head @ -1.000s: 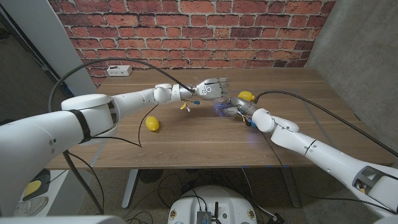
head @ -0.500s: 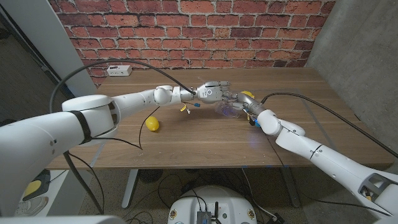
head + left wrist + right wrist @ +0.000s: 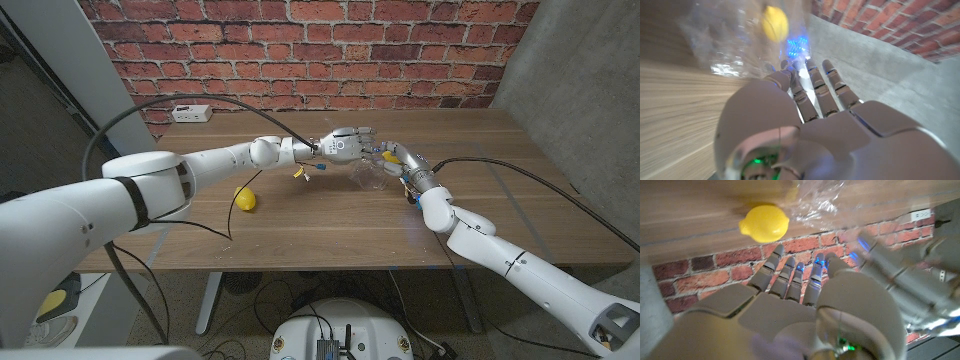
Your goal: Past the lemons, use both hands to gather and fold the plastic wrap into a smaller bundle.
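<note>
The clear plastic wrap (image 3: pixel 368 177) lies crumpled on the wooden table (image 3: pixel 300 225), just nearer than the two hands. My left hand (image 3: pixel 346 146) hovers over its far left side, with the wrap pinched between thumb and fingers. My right hand (image 3: pixel 401 164) stands at the wrap's right edge, fingers half curled. One lemon (image 3: pixel 390 155) sits right behind the right hand, half hidden; another lemon (image 3: pixel 245 199) lies to the left. In the left wrist view the wrap (image 3: pixel 725 47) lies just past my fingertips (image 3: pixel 812 75). The right wrist view shows the lemon (image 3: pixel 765 223) and wrap (image 3: pixel 820 202).
A white power strip (image 3: pixel 190 113) lies at the table's far left edge under the brick wall. Black cables (image 3: pixel 200 100) arc over the left arm, and small yellow and blue tags (image 3: pixel 298 171) hang from its wrist.
My right hand has come off the wrap and moved farther back, beside the lemon. My left hand has shifted slightly right. The wrap now lies uncovered in front of both hands.
</note>
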Controlling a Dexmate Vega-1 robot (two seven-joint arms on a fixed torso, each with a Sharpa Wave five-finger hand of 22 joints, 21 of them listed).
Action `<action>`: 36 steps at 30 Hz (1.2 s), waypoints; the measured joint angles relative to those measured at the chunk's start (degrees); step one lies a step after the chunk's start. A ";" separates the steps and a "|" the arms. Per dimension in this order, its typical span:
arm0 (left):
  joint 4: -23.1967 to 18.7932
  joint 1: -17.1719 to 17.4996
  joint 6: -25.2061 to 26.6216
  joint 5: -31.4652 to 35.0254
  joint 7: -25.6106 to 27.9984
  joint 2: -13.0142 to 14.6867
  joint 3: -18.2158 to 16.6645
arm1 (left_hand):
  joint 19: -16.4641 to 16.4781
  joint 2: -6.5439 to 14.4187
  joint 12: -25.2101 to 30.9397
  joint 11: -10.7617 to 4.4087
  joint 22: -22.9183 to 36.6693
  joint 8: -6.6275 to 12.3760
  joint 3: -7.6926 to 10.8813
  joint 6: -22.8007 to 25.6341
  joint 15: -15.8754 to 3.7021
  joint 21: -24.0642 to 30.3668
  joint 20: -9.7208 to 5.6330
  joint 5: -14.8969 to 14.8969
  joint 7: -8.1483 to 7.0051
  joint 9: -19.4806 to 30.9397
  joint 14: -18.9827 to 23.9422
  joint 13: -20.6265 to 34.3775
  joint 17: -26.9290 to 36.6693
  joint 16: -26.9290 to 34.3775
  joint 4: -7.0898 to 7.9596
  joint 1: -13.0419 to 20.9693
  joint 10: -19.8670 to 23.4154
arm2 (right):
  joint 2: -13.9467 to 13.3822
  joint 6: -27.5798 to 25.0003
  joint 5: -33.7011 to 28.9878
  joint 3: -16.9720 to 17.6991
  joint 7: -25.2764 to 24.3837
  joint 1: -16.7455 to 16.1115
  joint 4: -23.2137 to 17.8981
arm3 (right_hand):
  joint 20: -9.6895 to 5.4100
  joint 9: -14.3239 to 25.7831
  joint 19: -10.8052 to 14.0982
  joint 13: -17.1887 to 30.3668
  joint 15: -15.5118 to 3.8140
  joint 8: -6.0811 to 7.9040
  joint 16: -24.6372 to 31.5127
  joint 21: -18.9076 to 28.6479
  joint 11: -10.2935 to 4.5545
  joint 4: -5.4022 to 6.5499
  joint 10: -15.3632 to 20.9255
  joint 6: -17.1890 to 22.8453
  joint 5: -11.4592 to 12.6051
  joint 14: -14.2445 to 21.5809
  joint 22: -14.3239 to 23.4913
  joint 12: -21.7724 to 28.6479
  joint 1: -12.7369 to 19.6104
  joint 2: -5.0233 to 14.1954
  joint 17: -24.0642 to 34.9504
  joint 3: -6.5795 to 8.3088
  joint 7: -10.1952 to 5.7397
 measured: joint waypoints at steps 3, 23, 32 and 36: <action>0.37 -0.13 0.04 -0.07 0.02 -0.58 -0.02 | 0.00 0.00 0.00 0.00 0.00 0.00 0.00 -0.07 0.00 0.00 0.00 0.00 0.07 -0.05 0.00 0.00 0.00 -0.33 0.00 0.00 0.00 | 0.03 -3.98 -1.45 0.51 -2.25 -1.40 -1.61 | 0.13 0.14 -0.12 0.00 0.00 0.00 0.00 0.00 -0.19 -0.41 -0.18 -0.42 0.00 -0.16 0.00 0.00 0.54 -0.56 0.00 0.26 -0.42; 3.51 -0.64 -0.04 -0.11 0.02 -3.27 0.68 | 0.00 0.00 -0.45 -0.20 0.01 -0.43 0.00 -0.06 0.00 0.79 0.00 0.00 0.07 -0.04 0.00 -0.23 -0.26 -0.78 0.00 0.00 0.19 | -0.13 -19.85 -5.80 3.16 -9.59 -4.95 -6.87 | 1.70 0.16 -8.46 -0.12 0.00 0.00 -1.29 -2.21 -1.83 -2.40 -3.25 -2.06 -0.27 -7.53 -0.17 0.00 1.24 -0.92 0.23 0.28 -1.21; 7.31 -1.11 -0.03 -0.18 0.03 -5.99 1.51 | 0.00 0.00 -1.22 -0.44 0.01 -0.65 -0.24 -0.06 0.00 1.21 0.00 0.00 0.06 -0.31 0.00 -0.60 -0.26 -1.27 -0.24 0.00 0.42 | -0.32 -20.82 -5.80 4.17 -12.13 -6.23 -8.12 | 1.32 0.16 -7.01 -0.12 0.00 0.00 -0.75 -1.76 -1.61 -2.28 -3.02 -2.06 -0.27 -7.53 -0.16 0.00 1.34 -0.73 0.26 0.16 -1.21; 10.11 -1.35 -0.03 -0.27 0.04 -7.91 2.14 | 0.00 0.00 -1.33 -0.66 0.02 -0.66 -0.48 -0.06 0.00 1.43 0.00 0.00 0.06 -0.31 0.00 -0.70 -0.26 -1.27 -0.48 0.00 0.36 | -0.65 -20.93 -5.62 4.58 -12.90 -6.90 -8.76 | 1.24 0.16 -6.49 -0.12 0.21 0.00 -0.50 -1.37 -1.61 -2.23 -3.02 -2.06 -0.27 -7.31 -0.16 0.22 1.19 -0.58 0.26 0.11 -1.21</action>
